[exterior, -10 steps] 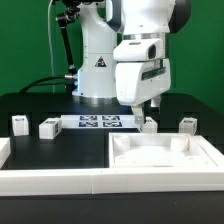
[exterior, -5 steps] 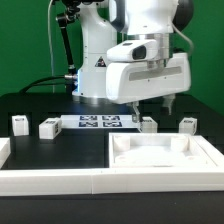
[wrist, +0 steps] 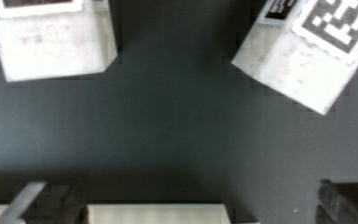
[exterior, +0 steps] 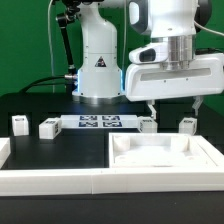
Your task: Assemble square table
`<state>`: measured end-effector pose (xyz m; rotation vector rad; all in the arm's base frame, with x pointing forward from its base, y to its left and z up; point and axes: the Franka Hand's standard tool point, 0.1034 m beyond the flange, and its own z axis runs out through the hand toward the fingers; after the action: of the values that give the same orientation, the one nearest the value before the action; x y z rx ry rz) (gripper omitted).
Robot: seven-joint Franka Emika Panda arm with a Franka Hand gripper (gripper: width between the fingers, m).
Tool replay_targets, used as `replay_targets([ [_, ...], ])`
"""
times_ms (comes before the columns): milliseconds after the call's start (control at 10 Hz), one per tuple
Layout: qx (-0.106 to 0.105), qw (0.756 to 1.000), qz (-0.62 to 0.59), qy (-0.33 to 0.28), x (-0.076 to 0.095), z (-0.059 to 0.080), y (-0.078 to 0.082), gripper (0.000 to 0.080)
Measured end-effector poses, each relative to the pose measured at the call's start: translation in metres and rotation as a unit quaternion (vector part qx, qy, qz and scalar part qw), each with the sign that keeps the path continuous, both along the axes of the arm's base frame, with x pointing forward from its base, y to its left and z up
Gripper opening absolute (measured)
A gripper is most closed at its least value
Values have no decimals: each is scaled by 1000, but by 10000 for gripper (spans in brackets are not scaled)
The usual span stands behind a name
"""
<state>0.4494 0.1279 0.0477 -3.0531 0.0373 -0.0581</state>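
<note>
The white square tabletop (exterior: 128,158) lies flat at the front right of the exterior view, raised rim up. Four small white legs lie behind it: two on the exterior view's left (exterior: 19,124) (exterior: 48,127) and two on the right (exterior: 147,124) (exterior: 187,124). My gripper (exterior: 172,106) hangs open and empty above the table, over the gap between the two right legs, touching neither. In the wrist view two tagged legs (wrist: 51,40) (wrist: 318,50) lie below on the black table. The gripper (wrist: 194,200) shows dark fingertips (wrist: 43,200) wide apart.
The marker board (exterior: 97,122) lies flat between the leg pairs, in front of the robot base (exterior: 98,70). A long low white border wall (exterior: 55,181) runs along the table's front. A white edge (wrist: 158,213) shows between the fingers in the wrist view.
The gripper has swung from over the inner right leg toward the exterior view's right. It now hangs between the two right legs. No part has moved.
</note>
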Motion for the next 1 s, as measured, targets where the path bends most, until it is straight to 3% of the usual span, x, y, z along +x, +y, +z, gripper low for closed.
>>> replay_targets([
  [200, 12, 995, -103, 12, -1, 0, 3, 649],
  [500, 34, 953, -299, 40, -7, -1, 10, 649],
  [700, 38, 942, -330, 45, -8, -1, 12, 649],
  [1000, 36, 950, -306, 47, -9, -1, 15, 649],
])
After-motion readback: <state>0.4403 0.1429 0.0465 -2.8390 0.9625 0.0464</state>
